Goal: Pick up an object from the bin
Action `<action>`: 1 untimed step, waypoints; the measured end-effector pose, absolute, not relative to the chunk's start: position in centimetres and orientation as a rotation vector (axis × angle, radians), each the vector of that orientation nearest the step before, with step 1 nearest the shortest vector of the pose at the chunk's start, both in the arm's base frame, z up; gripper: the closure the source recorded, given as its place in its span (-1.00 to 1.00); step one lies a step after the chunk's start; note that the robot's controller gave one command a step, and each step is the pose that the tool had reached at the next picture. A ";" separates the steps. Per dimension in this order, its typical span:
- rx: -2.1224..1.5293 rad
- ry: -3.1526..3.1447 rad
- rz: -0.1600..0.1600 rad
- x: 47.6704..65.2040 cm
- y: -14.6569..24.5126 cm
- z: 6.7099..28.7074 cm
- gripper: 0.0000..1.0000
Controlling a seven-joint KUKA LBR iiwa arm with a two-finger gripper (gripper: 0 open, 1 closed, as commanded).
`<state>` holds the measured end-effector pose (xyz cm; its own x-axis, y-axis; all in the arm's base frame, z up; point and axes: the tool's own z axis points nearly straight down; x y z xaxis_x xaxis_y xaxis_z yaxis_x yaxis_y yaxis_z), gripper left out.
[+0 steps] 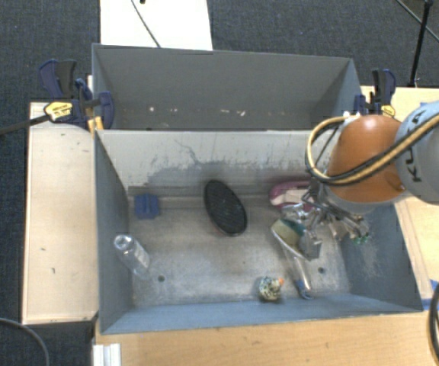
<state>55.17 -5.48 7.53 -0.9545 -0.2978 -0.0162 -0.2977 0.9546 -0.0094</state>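
A block (pixel 147 206) sits near the bin's (pixel 204 269) back-left corner, a bottle (pixel 132 254) before it; a brush (pixel 225 207) lies mid-back, a heap (pixel 296 231) right, a lump (pixel 270 288) at the front edge.

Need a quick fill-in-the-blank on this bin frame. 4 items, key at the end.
1. The small block at the back left of the bin is ___ in colour.
2. The black oval object lies to that block's ___ in the camera view.
3. The clear bottle lies on the ___ side of the bin floor.
4. The hand is over the ___ side of the floor.

Missing words: blue; right; left; right.
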 end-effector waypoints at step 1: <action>-0.482 3.092 0.004 51.0 2.7 13.1 1.00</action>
<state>51.03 2.73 13.07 -0.9526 -0.3041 -0.0124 -0.3041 0.9526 0.0007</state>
